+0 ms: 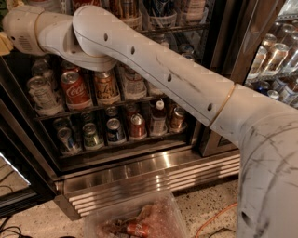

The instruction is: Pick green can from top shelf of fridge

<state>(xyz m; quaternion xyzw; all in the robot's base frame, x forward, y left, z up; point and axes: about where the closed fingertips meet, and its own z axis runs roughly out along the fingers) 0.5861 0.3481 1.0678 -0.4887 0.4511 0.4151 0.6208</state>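
My white arm [153,69] reaches across the open fridge [139,179] from lower right to upper left. Its wrist joint [23,29] sits at the left edge. The gripper lies past that edge, out of view. The highest wire rack in view [179,29] runs behind the arm, and only the bottoms of the cans on it [125,9] show. The green can is not in view; it is either hidden by the arm or above the frame.
A red Coca-Cola can [74,88] and other cans stand on the middle rack, and short cans [114,130] on the lower one. The steel grille [153,179] is below. A clear plastic bin [135,218] and an orange cable [214,218] lie on the floor. A second glass door with cans [274,51] is at right.
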